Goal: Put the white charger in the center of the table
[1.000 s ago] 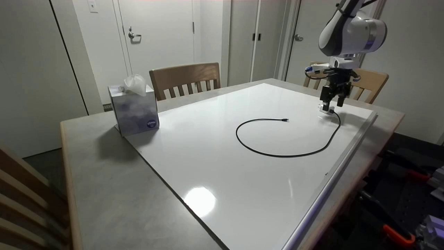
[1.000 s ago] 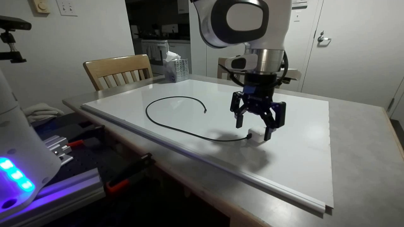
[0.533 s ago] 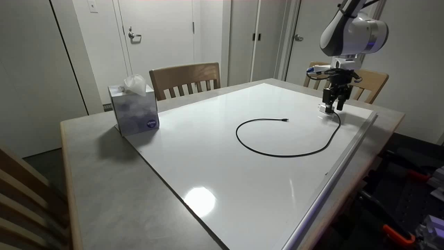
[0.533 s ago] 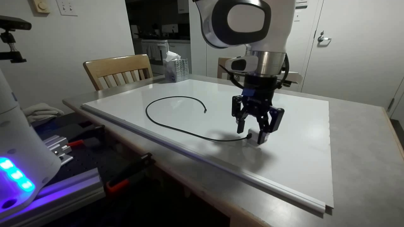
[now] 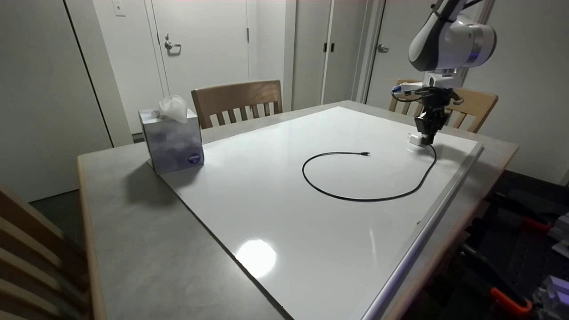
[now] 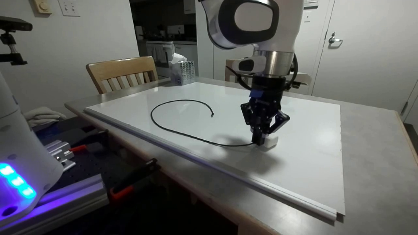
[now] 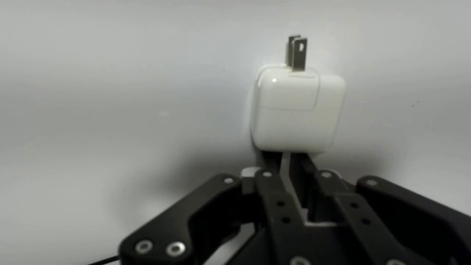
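Observation:
The white charger (image 7: 294, 121) lies on the table's glossy white panel (image 5: 284, 186), its two metal prongs pointing away from my gripper (image 7: 286, 160). Both exterior views show the charger (image 5: 414, 140) (image 6: 271, 141) near one end of the panel. From it a thin black cord (image 6: 151, 114) runs in a loose curve over the panel. My gripper (image 6: 259, 141) is down at the charger's cord end, fingers beside the block, not around it. Only a narrow slit separates the jaws. The cord's connector is hidden behind the fingertips, so a grip on it cannot be confirmed.
The table's grey top (image 5: 146, 244) borders the panel. A tissue box (image 5: 173, 142) stands at the far corner from my gripper. A raised rail (image 6: 209, 163) lines one panel edge. Wooden chairs (image 5: 240, 95) (image 6: 122, 70) are drawn up around the table.
The jaws have drawn in from wide apart to nearly together at the charger's cord end. Charger and cord lie where they were, and the arm has shifted only slightly.

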